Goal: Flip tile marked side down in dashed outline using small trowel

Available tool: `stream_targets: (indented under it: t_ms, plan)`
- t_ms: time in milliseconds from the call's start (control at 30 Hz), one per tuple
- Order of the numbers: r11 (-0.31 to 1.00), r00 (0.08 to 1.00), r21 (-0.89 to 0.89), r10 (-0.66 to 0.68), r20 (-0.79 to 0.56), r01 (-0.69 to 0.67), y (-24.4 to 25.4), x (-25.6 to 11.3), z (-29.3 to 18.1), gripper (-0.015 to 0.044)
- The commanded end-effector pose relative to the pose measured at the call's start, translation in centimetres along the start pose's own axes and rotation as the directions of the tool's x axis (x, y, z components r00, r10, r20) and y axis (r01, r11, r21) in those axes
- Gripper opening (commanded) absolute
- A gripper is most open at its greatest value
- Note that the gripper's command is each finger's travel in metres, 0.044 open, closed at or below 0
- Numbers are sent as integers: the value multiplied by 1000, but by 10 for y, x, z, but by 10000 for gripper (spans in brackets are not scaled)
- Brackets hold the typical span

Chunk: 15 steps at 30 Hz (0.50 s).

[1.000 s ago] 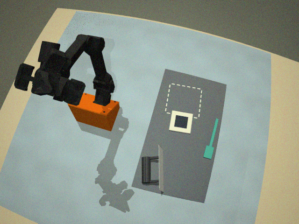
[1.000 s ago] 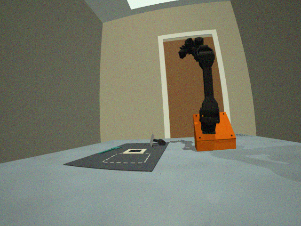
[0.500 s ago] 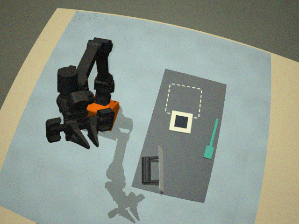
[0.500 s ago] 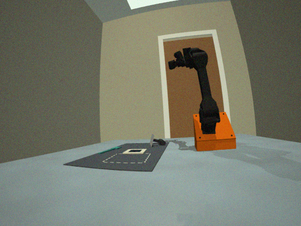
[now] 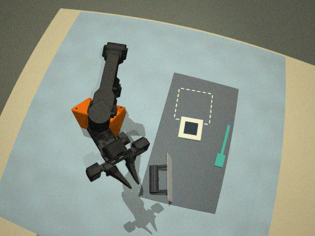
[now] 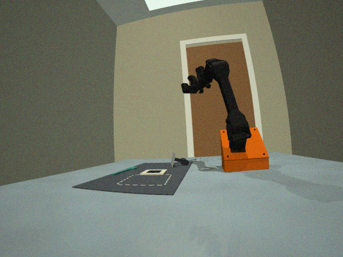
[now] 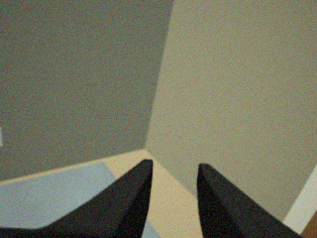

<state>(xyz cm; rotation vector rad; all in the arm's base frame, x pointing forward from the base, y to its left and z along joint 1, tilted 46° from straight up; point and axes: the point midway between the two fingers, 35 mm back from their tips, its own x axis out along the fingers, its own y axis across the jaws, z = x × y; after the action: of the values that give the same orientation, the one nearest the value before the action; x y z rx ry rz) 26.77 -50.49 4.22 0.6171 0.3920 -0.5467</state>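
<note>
The cream tile [image 5: 181,129] [image 6: 164,172] lies flat on the mat [image 5: 193,164] [image 6: 96,186], its dark square mark facing up. It covers part of one edge of the dashed outline [image 5: 210,93] and lies mostly outside it. A grey plate [image 5: 169,177] [image 6: 173,159] with a black bar handle [image 5: 153,179] stands nearly on edge near one mat corner. A teal tool [image 5: 220,160] [image 6: 126,169] with a square blade and thin handle lies by the mat's long edge. Which one is the small trowel is not certain. My gripper [image 5: 134,185] [image 7: 174,171] is partly open and empty, high above the table.
The orange base [image 5: 118,122] [image 6: 245,163] carries the arm beside the mat. The light blue table cover [image 5: 63,63] [image 6: 193,221] surrounds the mat. The wrist view shows walls and a far corner of the table, with no tile or tool.
</note>
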Motion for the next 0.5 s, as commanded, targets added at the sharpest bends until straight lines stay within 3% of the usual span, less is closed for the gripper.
stream_targets:
  t_ms: [0, 467]
  plan:
    - [997, 994, 77, 15, -107, -7, 15, 13, -34, 100]
    - [953, 865, 297, 94, -493, 65, 82, 29, -155, 100]
